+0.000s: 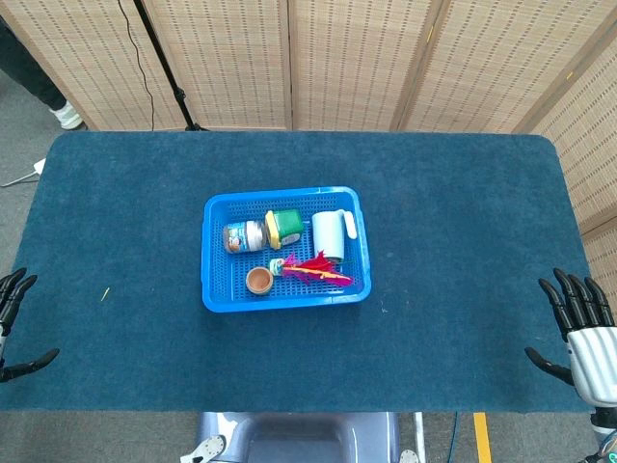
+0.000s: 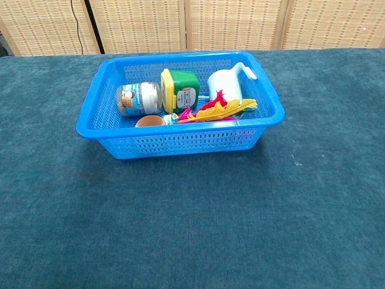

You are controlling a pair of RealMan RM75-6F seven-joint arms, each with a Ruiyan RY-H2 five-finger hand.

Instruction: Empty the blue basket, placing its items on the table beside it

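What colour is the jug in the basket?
White; the jug shows best in the chest view.

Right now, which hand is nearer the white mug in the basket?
Right hand, slightly: it sits at the table's right edge, the left hand at the left edge, and the white mug lies right of centre.

Glossy perforated plastic blue basket [image 1: 285,294] on a matt, napped cloth table cover [image 1: 145,241].

Bare table [image 1: 125,231] all round blue basket [image 1: 214,251], open top, 5 items crowded inside
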